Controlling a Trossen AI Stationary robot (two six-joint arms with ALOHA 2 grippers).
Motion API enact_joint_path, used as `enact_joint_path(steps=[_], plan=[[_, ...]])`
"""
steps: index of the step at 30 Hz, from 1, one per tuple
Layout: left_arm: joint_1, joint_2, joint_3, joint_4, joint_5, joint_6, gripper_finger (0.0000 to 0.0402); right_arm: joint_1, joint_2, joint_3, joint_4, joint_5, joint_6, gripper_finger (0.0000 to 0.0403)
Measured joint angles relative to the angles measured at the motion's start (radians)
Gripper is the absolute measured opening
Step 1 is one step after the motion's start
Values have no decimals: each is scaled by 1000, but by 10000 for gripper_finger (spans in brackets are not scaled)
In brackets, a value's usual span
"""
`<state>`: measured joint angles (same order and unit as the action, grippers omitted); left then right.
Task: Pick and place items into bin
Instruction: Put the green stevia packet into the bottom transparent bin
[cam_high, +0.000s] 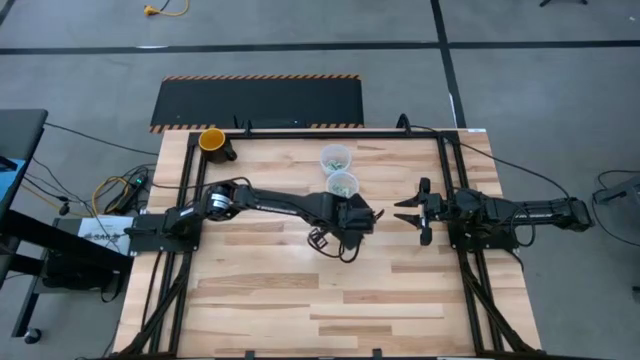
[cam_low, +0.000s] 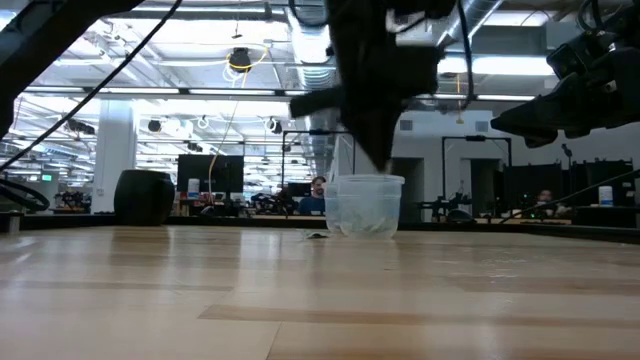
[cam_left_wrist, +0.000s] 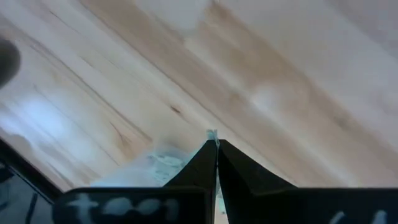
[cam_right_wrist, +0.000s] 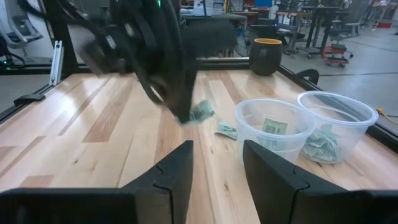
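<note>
My left gripper (cam_high: 366, 214) is shut on a small green-and-white packet (cam_right_wrist: 201, 112), raised above the mid-table, just on the near side of two clear plastic cups. The nearer cup (cam_high: 342, 184) (cam_right_wrist: 273, 127) holds a packet. The farther cup (cam_high: 336, 158) (cam_right_wrist: 333, 127) holds several crumpled ones. Another packet (cam_right_wrist: 227, 129) lies flat on the wood beside the nearer cup. My right gripper (cam_high: 404, 212) (cam_right_wrist: 217, 149) is open, hovering to the right of the left one and pointing at it. My left gripper pinches the packet between its two fingertips (cam_left_wrist: 205, 155); only a small edge of the packet (cam_left_wrist: 212, 133) pokes past them in the left wrist view. The fingers point down from above. The packet (cam_right_wrist: 204, 112) is lifted clear of the table and sticks out sideways from the tips.
A yellow-rimmed dark cup (cam_high: 213, 142) stands at the table's far left corner. Black frame rails (cam_high: 448, 165) run along the table's sides. Bare wood (cam_high: 300, 300) fills the near half. People and workbenches show in the room behind the table (cam_low: 320, 190).
</note>
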<state>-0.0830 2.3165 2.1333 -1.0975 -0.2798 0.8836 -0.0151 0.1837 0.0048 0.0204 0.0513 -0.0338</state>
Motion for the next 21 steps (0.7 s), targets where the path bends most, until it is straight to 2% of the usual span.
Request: enact_joint_path(steps=[5, 9, 16, 21], plan=[[20, -1, 111, -41, 61, -33, 0, 0, 0, 0, 0, 0, 0, 134], [86, -1, 175, -79, 131, -88, 0, 0, 0, 0, 0, 0, 0, 134], [213, -2, 180, -106, 178, -153, 0, 0, 0, 0, 0, 0, 0, 134], [257, 3, 179, -96, 221, -171, 0, 0, 0, 0, 0, 0, 0, 133]])
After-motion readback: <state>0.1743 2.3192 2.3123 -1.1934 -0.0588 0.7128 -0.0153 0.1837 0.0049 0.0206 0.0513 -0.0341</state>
